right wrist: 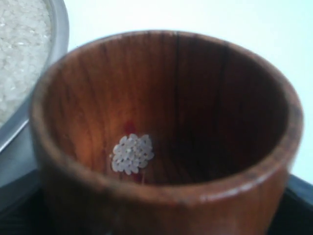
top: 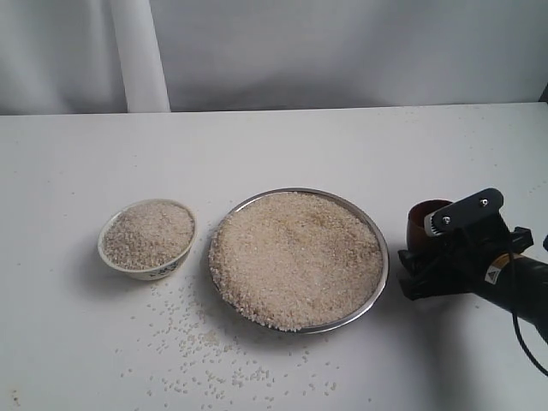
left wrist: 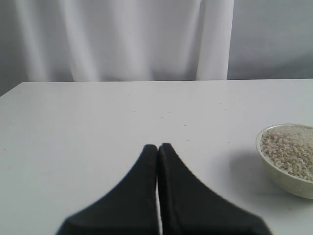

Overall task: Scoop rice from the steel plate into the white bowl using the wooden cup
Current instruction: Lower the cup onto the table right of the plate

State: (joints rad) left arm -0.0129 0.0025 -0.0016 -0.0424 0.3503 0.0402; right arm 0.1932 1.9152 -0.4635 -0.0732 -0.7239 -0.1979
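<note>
Wooden cup (right wrist: 161, 132) clamped in right gripper (top: 426, 241) near table's right edge, little rice (right wrist: 132, 154) inside. Left gripper (left wrist: 157, 152) pinched closed, empty. Suggest tipping mouth low into steel plate (top: 382, 282) mid-table, scooping shallow, carrying level to white bowl (top: 163, 272)

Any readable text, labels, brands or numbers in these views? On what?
None can be read in any view.
Dark print on the outer side of the small cream-white ceramic bowl: too small and blurred to read.
Small pale sticker on the black right arm: too small to read.
No marking seen on the dark brown wooden cup or the shiny round steel plate.
</note>
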